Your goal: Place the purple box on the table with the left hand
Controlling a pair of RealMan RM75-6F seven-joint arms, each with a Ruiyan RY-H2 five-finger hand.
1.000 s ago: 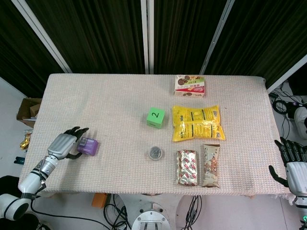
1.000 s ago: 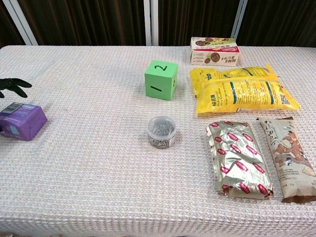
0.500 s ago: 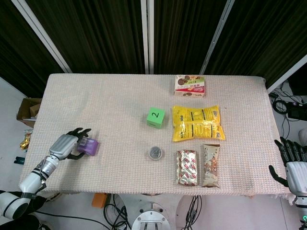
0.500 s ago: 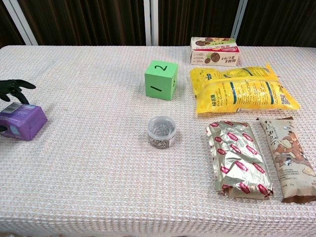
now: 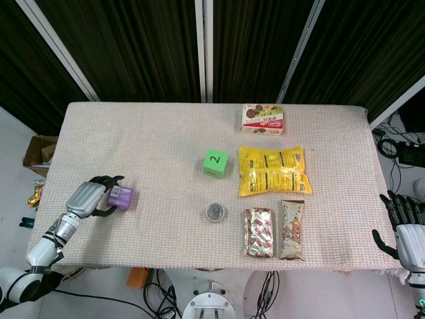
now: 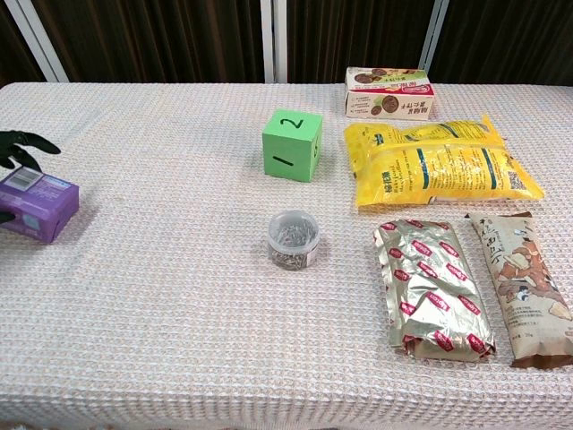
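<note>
Two robot hands show at the edges of the worktop [image 5: 166, 146], which is covered in a pale waffle-weave cloth. The left robot hand [image 5: 89, 197] sits near the front left corner, its dark fingers [image 6: 20, 143] wrapped over and under a small purple rectangular box [image 5: 120, 197] with a white label on top; the box sits tilted in that grasp, and whether its underside touches the cloth cannot be told. The right robot hand [image 5: 402, 222] rests beyond the right edge, well apart from everything, with its fingers spread and nothing in them.

Toward the middle stands a green cube marked with a 2 [image 6: 292, 144], and in front of it a small clear round tub of metal bits [image 6: 295, 237]. At the back is a flat biscuit carton [image 6: 388, 91]; in front of that lies a yellow snack bag [image 6: 439, 161]. Nearest the front edge, side by side, lie a silver-and-red foil packet [image 6: 433, 288] and a brown snack packet [image 6: 523, 285].
</note>
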